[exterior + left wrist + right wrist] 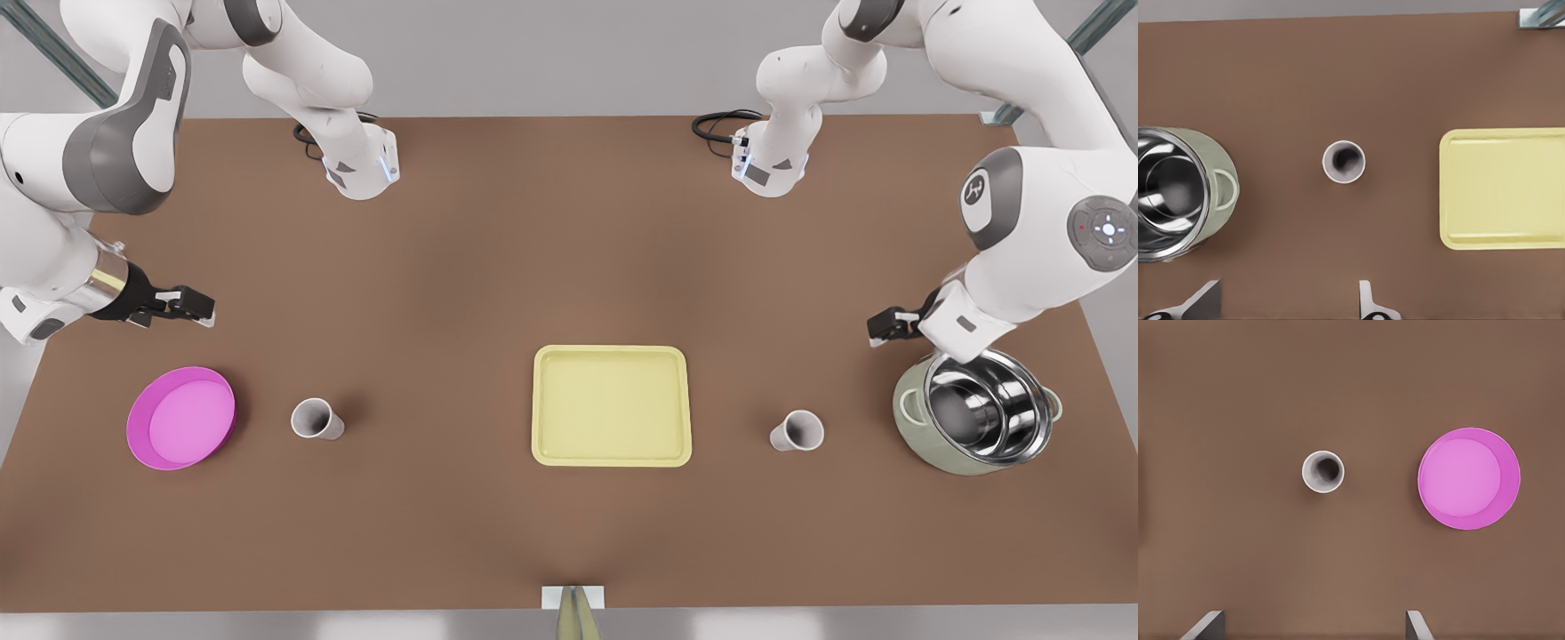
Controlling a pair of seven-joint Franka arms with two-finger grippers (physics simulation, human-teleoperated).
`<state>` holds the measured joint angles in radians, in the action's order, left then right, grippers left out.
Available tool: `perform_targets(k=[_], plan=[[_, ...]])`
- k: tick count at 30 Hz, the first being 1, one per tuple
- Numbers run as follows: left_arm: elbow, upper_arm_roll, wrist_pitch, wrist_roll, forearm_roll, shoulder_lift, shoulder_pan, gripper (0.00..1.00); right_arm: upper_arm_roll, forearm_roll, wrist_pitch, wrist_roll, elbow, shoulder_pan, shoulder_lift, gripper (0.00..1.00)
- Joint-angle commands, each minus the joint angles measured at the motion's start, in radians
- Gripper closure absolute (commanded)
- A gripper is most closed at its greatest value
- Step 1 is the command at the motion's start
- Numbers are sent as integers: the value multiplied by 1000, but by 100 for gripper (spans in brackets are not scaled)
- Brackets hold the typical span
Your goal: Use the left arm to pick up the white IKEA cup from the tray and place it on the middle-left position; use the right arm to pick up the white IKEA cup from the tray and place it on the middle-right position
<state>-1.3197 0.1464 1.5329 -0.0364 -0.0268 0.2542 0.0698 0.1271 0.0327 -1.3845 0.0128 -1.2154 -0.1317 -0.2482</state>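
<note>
Front view: unmarked cups (316, 419) (797, 431) flank tray (612, 405), seemingly unbranded.

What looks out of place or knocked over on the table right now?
Nothing stands out. Both white cups stand upright on bare table either side of the tray, and both grippers hang open, clear of everything.

In the left wrist view, the pale yellow tray (1501, 189) runs off the picture's edge, the steel pot (1178, 193) is cut off at the opposite edge, and the left gripper (1288, 303) shows just two grey fingertips, set wide apart, at the frame's border. In the right wrist view, the right gripper (1315, 625) likewise shows just two spread fingertips (1207, 625) at the border. In the front view, the arm over the pot (976, 411) hides part of its rim.
</note>
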Motion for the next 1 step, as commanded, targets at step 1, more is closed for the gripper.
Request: perform_targets(k=[1], plan=[[1, 1, -20, 12, 1, -6, -1, 0, 0, -1, -1, -5, 0, 0, 1, 0]])
